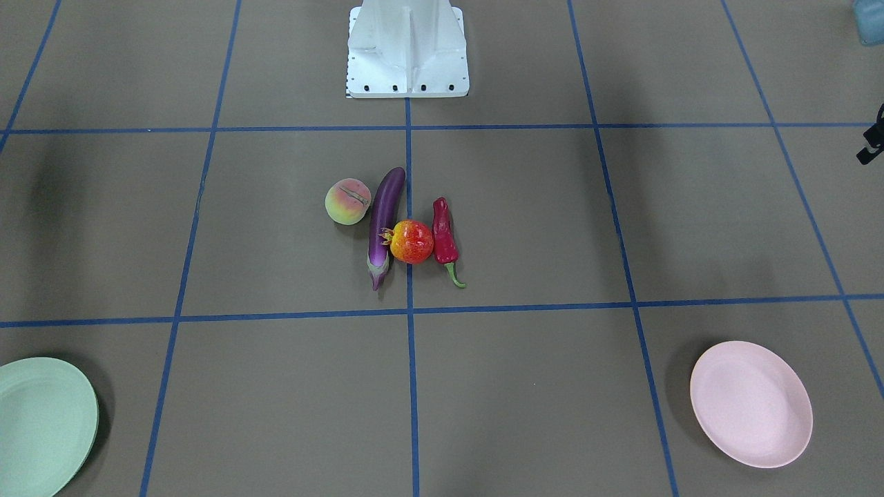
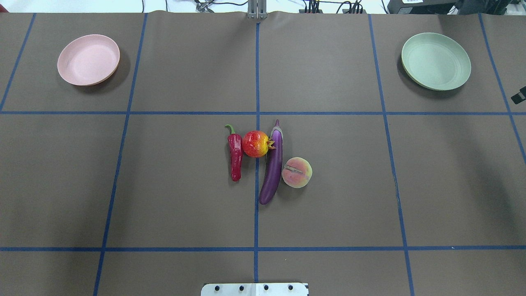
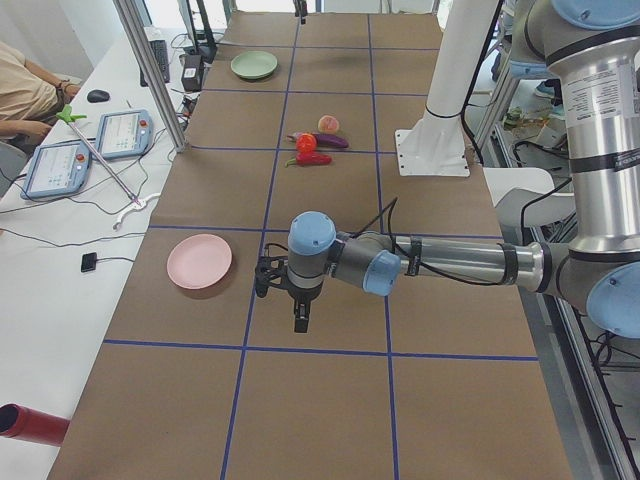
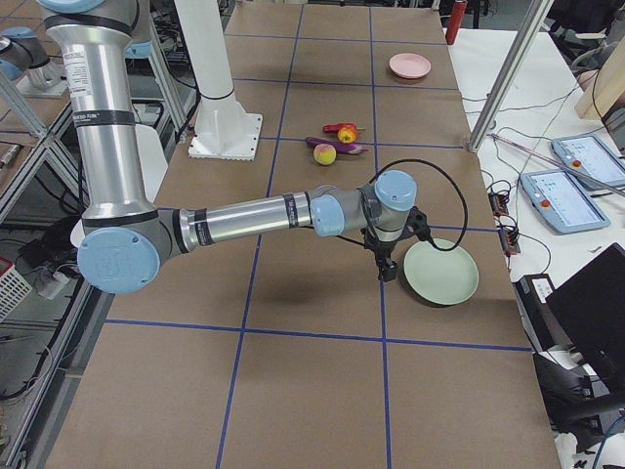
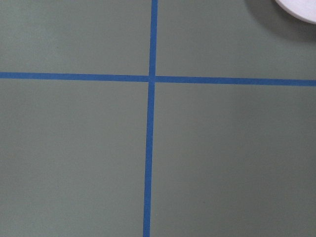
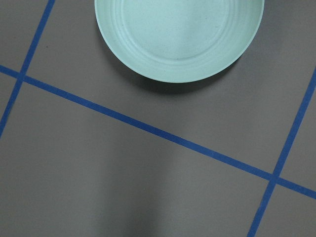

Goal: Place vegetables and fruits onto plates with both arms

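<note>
The purple eggplant (image 2: 273, 164), the red chili (image 2: 235, 154), the red-orange crowned fruit (image 2: 255, 144) and the peach (image 2: 296, 172) lie close together at the table's middle. The fruit rests between the eggplant and the chili. The pink plate (image 2: 88, 59) sits empty at the far left and the mint green plate (image 2: 435, 61) sits empty at the far right. My left gripper (image 3: 300, 318) points down above bare table near the pink plate (image 3: 199, 261). My right gripper (image 4: 387, 269) hangs beside the mint plate (image 4: 441, 272). I cannot tell whether either is open or shut.
The white robot base (image 2: 254, 289) stands at the near edge. Blue tape lines grid the brown table. A side bench holds tablets (image 3: 120, 133) and cables, with metal frame posts (image 3: 150, 70) along it. A red cylinder (image 3: 30, 425) lies at the table's left end.
</note>
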